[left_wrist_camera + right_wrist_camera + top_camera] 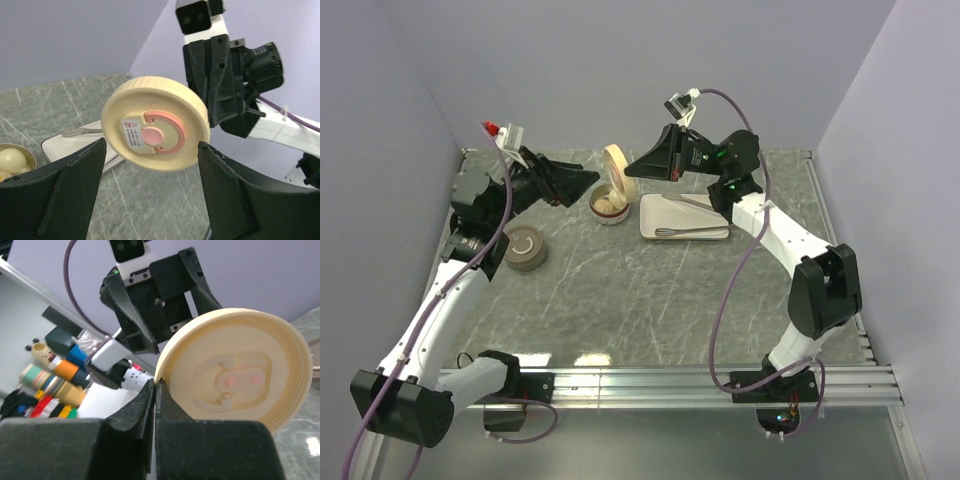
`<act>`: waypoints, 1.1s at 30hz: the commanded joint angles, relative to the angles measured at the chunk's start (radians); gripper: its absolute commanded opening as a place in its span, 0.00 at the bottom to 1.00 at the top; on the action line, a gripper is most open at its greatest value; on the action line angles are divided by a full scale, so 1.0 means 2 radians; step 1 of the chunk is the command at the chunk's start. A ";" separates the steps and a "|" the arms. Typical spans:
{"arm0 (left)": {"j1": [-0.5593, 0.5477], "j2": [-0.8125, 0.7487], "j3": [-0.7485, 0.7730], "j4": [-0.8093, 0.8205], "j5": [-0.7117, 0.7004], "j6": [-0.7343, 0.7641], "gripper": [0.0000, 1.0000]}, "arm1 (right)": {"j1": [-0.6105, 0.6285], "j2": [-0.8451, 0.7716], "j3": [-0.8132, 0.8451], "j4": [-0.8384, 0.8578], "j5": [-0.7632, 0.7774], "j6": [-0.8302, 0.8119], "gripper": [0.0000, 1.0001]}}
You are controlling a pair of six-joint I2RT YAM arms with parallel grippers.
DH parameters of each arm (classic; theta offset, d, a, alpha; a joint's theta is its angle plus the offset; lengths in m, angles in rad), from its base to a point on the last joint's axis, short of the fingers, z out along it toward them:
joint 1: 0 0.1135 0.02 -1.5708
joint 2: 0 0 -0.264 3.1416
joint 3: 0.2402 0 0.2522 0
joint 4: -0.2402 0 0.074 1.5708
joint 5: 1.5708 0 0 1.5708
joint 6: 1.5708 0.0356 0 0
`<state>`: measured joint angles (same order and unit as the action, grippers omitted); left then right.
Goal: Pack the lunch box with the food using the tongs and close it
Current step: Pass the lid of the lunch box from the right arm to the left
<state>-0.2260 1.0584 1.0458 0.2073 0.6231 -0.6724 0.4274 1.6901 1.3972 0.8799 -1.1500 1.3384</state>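
Two grippers, one lid [235, 375]: your R gripper [156, 390] pinches the cream lid's edge aloft near the lunch box [610, 207], L gripper [150, 160] gapes facing it w/o touching, prob light, stiff plastic, so grab across its ribbed rim.

- Upper centre, overhead view: cream lid [617, 167] on edge high above the open lunch box [609, 206], barring entry from above.
- Right gripper [629, 172] pinches the lid's rim and fills the right approach.
- Left gripper [592, 182], fingers spread facing the lid without touching, fills the left approach.
- Right of box: white plate [660, 205] bearing tongs [695, 232].
- Left: brown round dish [525, 247].
- Open passage: tabletop [660, 300], lower middle, between the arms.
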 commanded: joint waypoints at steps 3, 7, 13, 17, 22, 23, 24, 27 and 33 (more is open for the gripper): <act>-0.029 0.013 0.022 -0.038 -0.048 0.030 0.79 | 0.006 -0.046 -0.001 -0.055 0.040 -0.063 0.00; -0.051 0.023 0.024 -0.030 -0.052 0.033 0.79 | 0.013 -0.051 -0.006 -0.081 0.050 -0.092 0.00; -0.060 0.033 0.038 -0.029 -0.049 0.034 0.79 | 0.021 -0.054 -0.006 -0.109 0.057 -0.115 0.00; -0.065 0.038 0.035 -0.031 -0.057 0.034 0.80 | 0.026 -0.050 -0.005 -0.089 0.053 -0.099 0.00; -0.065 0.041 0.036 -0.044 -0.082 0.036 0.80 | 0.032 -0.050 -0.008 -0.069 0.050 -0.087 0.00; -0.065 0.041 0.036 -0.048 -0.088 0.039 0.80 | 0.032 -0.052 -0.008 -0.069 0.050 -0.087 0.00; -0.065 0.041 0.038 -0.052 -0.094 0.045 0.80 | 0.032 -0.053 -0.008 -0.068 0.049 -0.086 0.00; -0.064 0.037 0.042 -0.071 -0.123 0.055 0.80 | 0.031 -0.057 -0.006 -0.082 0.051 -0.093 0.00; -0.050 0.017 0.040 -0.117 -0.168 0.072 0.78 | 0.025 -0.062 0.002 -0.116 0.048 -0.123 0.00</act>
<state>-0.3511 1.1294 1.0962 0.0288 0.3901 -0.5743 0.4778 1.6398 1.3800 0.6392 -1.0348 1.1183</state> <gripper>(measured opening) 0.785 0.017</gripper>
